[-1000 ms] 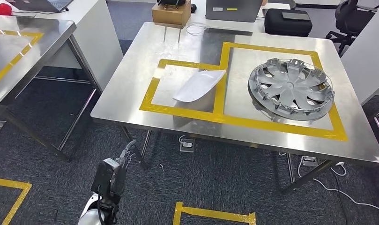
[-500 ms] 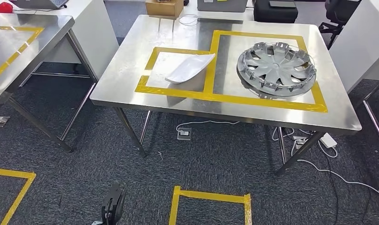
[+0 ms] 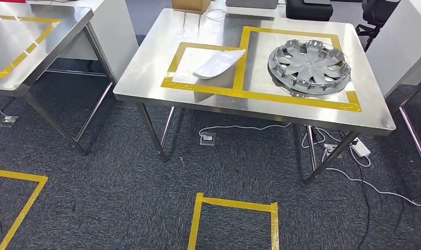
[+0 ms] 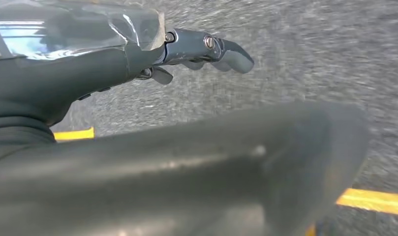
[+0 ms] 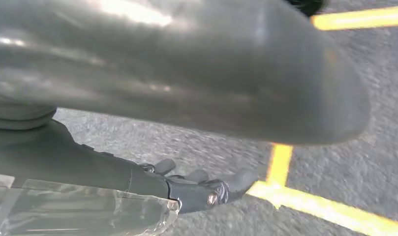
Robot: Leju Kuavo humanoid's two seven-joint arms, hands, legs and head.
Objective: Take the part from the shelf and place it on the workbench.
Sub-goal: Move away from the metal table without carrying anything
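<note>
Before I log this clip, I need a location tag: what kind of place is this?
Probably a robotics test lab or workshop. Steel workbenches carry yellow tape outlines, one holding a wheel cover and one a white part; more tape marks the grey carpet, and cables trail underneath.

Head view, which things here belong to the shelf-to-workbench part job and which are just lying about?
Job:
workbench with yellow taped zones
white curved part in the smaller taped zone
grey wheel cover in the larger zone
left hand and right hand, both holding nothing

Lying about:
cardboard box
power strip and cables on the floor
second steel table
</note>
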